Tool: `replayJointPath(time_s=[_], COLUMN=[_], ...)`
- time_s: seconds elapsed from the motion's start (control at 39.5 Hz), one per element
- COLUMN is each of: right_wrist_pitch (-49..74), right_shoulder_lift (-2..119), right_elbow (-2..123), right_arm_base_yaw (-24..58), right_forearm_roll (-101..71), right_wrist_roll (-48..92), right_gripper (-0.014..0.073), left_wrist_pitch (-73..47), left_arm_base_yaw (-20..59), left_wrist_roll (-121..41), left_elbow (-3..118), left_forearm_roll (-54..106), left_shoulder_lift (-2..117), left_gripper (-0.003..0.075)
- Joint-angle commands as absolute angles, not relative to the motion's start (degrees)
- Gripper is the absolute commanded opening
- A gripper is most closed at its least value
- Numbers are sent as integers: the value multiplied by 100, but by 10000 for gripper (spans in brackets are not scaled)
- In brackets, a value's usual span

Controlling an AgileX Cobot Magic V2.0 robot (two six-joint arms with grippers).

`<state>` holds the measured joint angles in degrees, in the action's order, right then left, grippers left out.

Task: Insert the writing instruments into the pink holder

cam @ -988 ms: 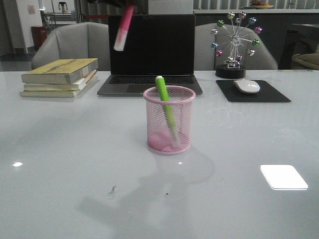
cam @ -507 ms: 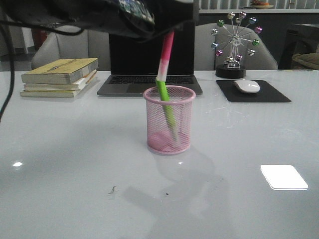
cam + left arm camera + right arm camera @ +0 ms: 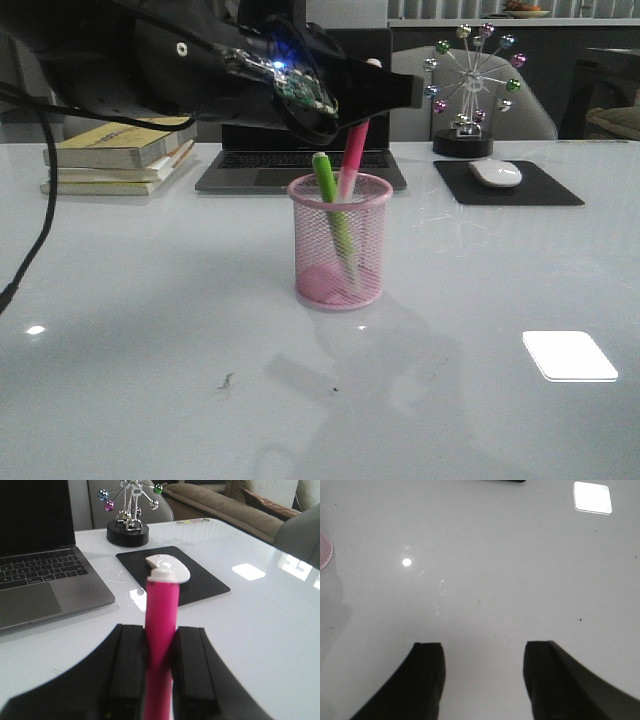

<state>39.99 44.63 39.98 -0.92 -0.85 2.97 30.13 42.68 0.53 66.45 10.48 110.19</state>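
Observation:
The pink holder [image 3: 340,245] stands mid-table in front of the laptop. A lime green marker [image 3: 327,195] leans inside it, its top above the rim. My left arm reaches in from the left, and its gripper [image 3: 368,108] hangs just above the holder, shut on the pink marker [image 3: 352,160]. The marker's lower end dips inside the rim. In the left wrist view the pink marker [image 3: 161,607] is clamped between both fingers of the gripper [image 3: 160,635]. My right gripper [image 3: 484,650] is open over bare table, with the holder's edge [image 3: 324,552] at the side.
A laptop [image 3: 250,165] sits behind the holder, with stacked books [image 3: 120,155] to its left. A white mouse [image 3: 495,173] on a black pad [image 3: 530,190] and a ball ornament [image 3: 470,90] stand at the back right.
My left arm came down and to the right with the pink marker. The marker went from high above the laptop to having its lower end inside the holder.

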Motion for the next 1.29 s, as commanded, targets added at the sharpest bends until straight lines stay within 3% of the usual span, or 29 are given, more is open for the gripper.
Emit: replayJointPath(time_s=[0.0, 0.15, 0.23, 0.66, 1.27], right_wrist_pitch=[3645, 3645, 3645, 3645, 3645], right_shoulder_lift=[4427, 4427, 4427, 4427, 4427], right_elbow=[4152, 4152, 4152, 4152, 4152], right_arm_base_yaw=[-109, -109, -109, -109, -109], right_forearm_roll=[-46, -46, -46, -46, -46], right_wrist_roll=[342, 342, 342, 342, 342], right_gripper=[470, 470, 470, 470, 470], left_wrist_pitch=[3607, 3573, 3573, 3220, 236], left_arm_base_yaw=[4317, 4317, 4317, 3882, 1813], left_wrist_roll=[114, 114, 114, 52, 40], left_elbow=[6796, 6796, 6796, 6796, 6676], left_forearm_roll=[1081, 1081, 1081, 1025, 0], left_shoulder_lift=[10692, 10692, 10692, 9430, 6976], left_gripper=[201, 415, 459, 425, 425])
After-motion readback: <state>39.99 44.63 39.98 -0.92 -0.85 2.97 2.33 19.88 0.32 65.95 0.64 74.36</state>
